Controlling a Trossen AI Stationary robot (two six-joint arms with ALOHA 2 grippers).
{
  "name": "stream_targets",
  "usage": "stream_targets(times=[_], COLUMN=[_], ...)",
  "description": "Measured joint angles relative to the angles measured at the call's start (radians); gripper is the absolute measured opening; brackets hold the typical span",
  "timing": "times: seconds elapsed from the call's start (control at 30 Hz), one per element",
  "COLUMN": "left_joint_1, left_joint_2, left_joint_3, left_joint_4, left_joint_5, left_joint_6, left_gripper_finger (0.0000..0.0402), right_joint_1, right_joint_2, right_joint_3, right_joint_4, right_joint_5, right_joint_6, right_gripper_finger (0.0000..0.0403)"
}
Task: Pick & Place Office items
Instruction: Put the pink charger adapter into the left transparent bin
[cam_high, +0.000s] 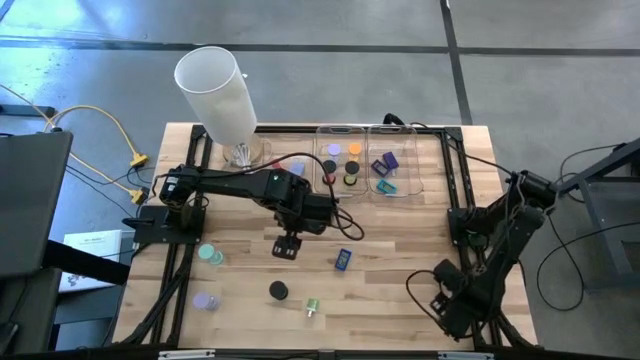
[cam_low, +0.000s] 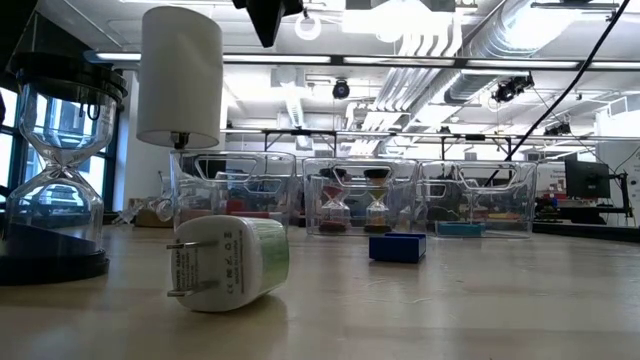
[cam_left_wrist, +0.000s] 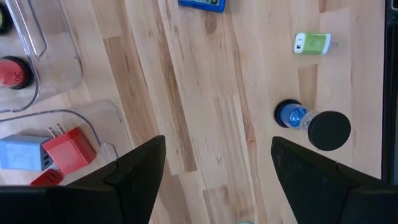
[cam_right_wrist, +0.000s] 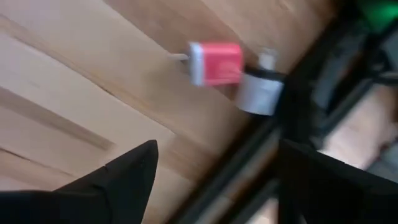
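A green-and-white plug adapter (cam_high: 312, 307) lies on its side near the front edge of the bench (cam_high: 400, 250), with a black-capped sand timer (cam_high: 278, 291) just beside it, a blue block (cam_high: 343, 259) farther back, and teal (cam_high: 210, 255) and lavender (cam_high: 204, 300) pieces to the left; more timers and adapters sit in the clear trays (cam_high: 420, 160) at the rear. The left pincer (cam_high: 287, 246) is held partly open and empty above bare wood between the trays and the loose pieces. The right pincer (cam_right_wrist: 214, 171), moving at the bench's right edge, is likewise parted and empty; only the left wrist view reveals the number 30 on a red timer cap (cam_left_wrist: 11, 73) and blue sand in the upright timer (cam_left_wrist: 292, 116), and only the right wrist view shows a red adapter (cam_right_wrist: 214, 62) by the frame.
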Motion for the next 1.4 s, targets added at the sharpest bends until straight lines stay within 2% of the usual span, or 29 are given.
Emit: stream_targets(times=[0.17, 0.57, 0.7, 1.0, 1.2, 1.4], left_joint_1=[0.000, 0.000, 0.000, 0.000, 0.000, 0.008], left_joint_2=[0.000, 0.000, 0.000, 0.000, 0.000, 0.000], left_joint_3=[0.000, 0.000, 0.000, 0.000, 0.000, 0.000], left_joint_4=[0.010, 0.010, 0.010, 0.030, 0.063, 0.096], left_joint_5=[0.000, 0.000, 0.000, 0.000, 0.000, 0.000], left_joint_6=[-0.015, -0.027, -0.040, -0.090, -0.105, -0.105], left_gripper_finger=[0.0285, 0.0285, 0.0285, 0.0285, 0.0285, 0.0285], right_joint_1=[-0.013, -0.069, -0.086, -0.064, -0.060, -0.057], right_joint_2=[0.001, 0.001, 0.001, 0.001, 0.001, 0.001], right_joint_3=[0.000, 0.000, 0.000, 0.000, -0.009, -0.100], right_joint_4=[-0.057, -0.065, -0.049, -0.053, -0.101, 0.003], right_joint_5=[-0.043, 0.015, 0.017, 0.120, 0.156, 0.086], right_joint_6=[-0.090, -0.202, -0.349, -0.902, -1.006, -1.103], right_gripper_finger=[0.0302, 0.0295, 0.0295, 0.0295, 0.0295, 0.0285])
